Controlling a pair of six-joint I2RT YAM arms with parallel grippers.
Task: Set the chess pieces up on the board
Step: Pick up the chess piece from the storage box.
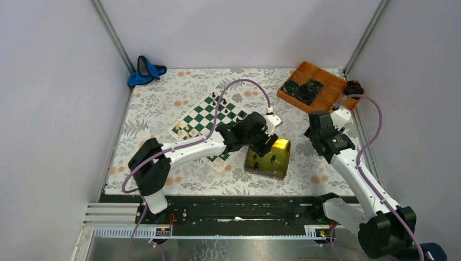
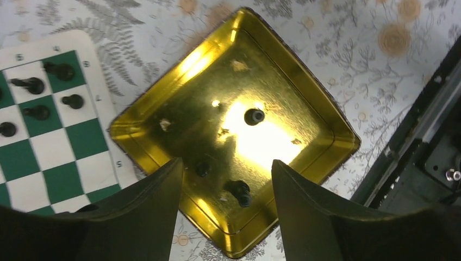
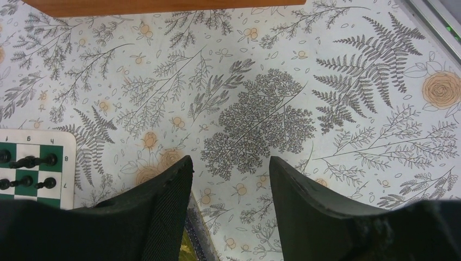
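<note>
Two slim robot arms in white and black, each trailed by a purple cable.
The left arm (image 1: 190, 149) and right arm (image 1: 353, 168) have white tubular links joined by chunky, rounded black joint housings. A purple cable (image 1: 247, 81) loops loosely along each arm. The left end effector (image 2: 225, 168) and right end effector (image 3: 231, 163) each carry two broad matte-black fingers with blunt tips; one right finger (image 3: 163, 212) shows a fine mesh texture.

Under the left tool (image 2: 225, 163), whose fingers are black, the tin tray (image 2: 304, 92) shines yellow-gold and holds black chess pieces (image 2: 254, 116). Left of that tool, the board (image 2: 22, 157) shows dark green and white checks inside a cream border. The table (image 3: 353, 43) is white with grey ferns and orange flowers.
</note>
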